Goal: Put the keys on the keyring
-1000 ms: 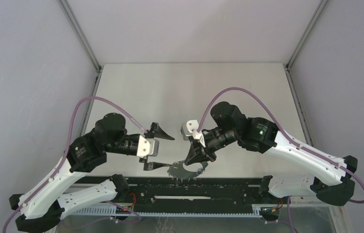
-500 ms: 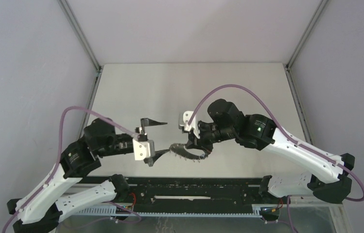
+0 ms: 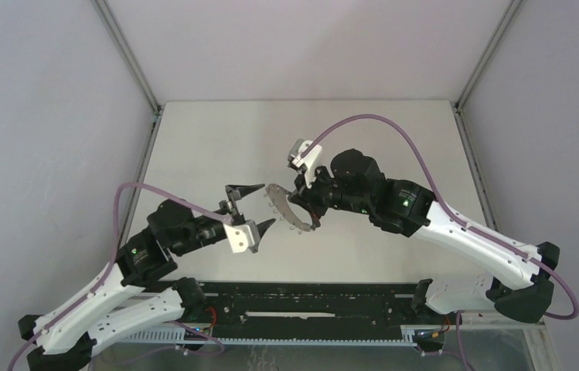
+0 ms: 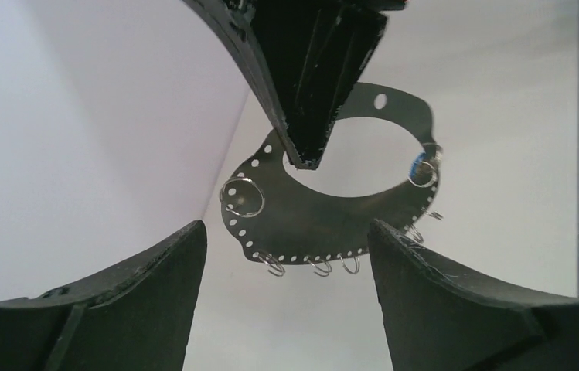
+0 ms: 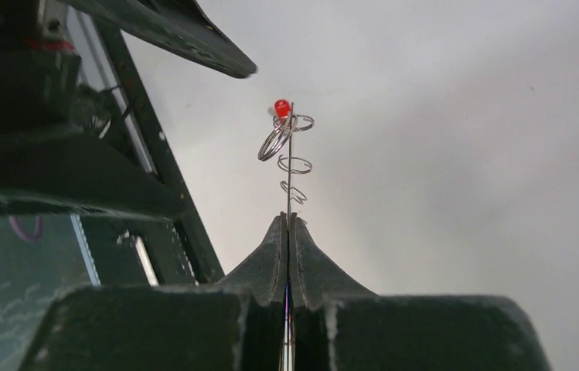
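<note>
well, the right gripper was clamped shut on the keyring, holding it up off the table near the middle. the ring sat edge-on to the right wrist camera and flat-faced toward the left one. the left gripper stood just beside it with its jaws wide apart, holding nothing and not touching the ring. small wire loops hung along the rim. the red key sat at the ring's far end from the right fingers; a speck of blue — the blue key — showed at the rim in the left wrist view.
</note>
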